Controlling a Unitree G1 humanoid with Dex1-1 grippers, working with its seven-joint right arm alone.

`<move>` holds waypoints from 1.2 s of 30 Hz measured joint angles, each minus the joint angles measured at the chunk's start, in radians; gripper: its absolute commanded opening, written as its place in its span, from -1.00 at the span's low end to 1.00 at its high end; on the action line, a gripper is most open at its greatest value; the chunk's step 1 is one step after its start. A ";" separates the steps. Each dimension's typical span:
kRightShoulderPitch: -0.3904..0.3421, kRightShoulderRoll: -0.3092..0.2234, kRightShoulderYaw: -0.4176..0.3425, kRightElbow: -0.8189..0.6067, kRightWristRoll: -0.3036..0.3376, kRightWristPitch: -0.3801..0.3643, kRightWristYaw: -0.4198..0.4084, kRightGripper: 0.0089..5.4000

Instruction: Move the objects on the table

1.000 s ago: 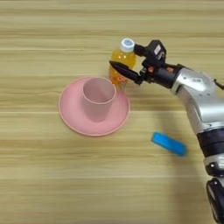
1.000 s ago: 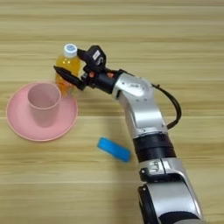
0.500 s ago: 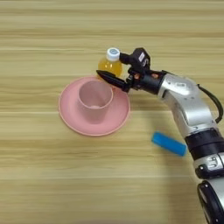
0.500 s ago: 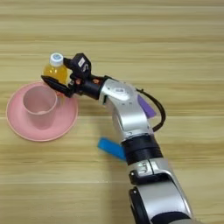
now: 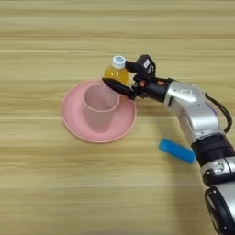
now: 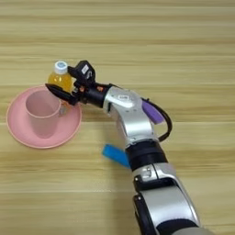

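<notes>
Table (image 5: 55,41): light wood with horizontal grain stripes, filling both views.

Plate (image 5: 73,120): large, round, pink, with a shallow raised rim; it lies flat on the table, left of centre in the left eye view.

Cup (image 5: 98,110): pink plastic, slightly translucent, upright and mouth up, wider at the lip than at the base; it stands on the plate, a little right of the plate's middle.

Bottle (image 5: 115,72): small, rounded body full of orange juice, white cap on top (the cap sits toward the far side); it is at the plate's far right rim, just behind the cup. Whether its base touches the table or the plate, I cannot tell.

Hand (image 5: 120,79): two black fingers closed around the bottle's body, one finger (image 5: 117,86) running along its near side over the plate's rim and pointing toward the cup, the other on its far right side by the cap. The near fingertip is just beside the cup's lip; whether it touches is unclear.

Forearm (image 5: 190,108): silver, coming in from the lower right and reaching left to the hand, with a black cable looping beside it.

Blue block (image 5: 176,151): flat, rectangular, lying on the table right of the plate, below the forearm, well apart from the bottle.

Purple stick (image 6: 152,112): small, partly hidden behind the forearm (seen in the right eye view only).
</notes>
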 measured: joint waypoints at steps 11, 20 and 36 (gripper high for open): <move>-0.011 0.007 -0.003 0.030 0.001 -0.023 0.000 0.58; -0.012 0.008 -0.002 0.039 0.000 -0.023 0.002 0.94; -0.012 0.009 -0.002 0.001 0.003 -0.021 0.007 0.99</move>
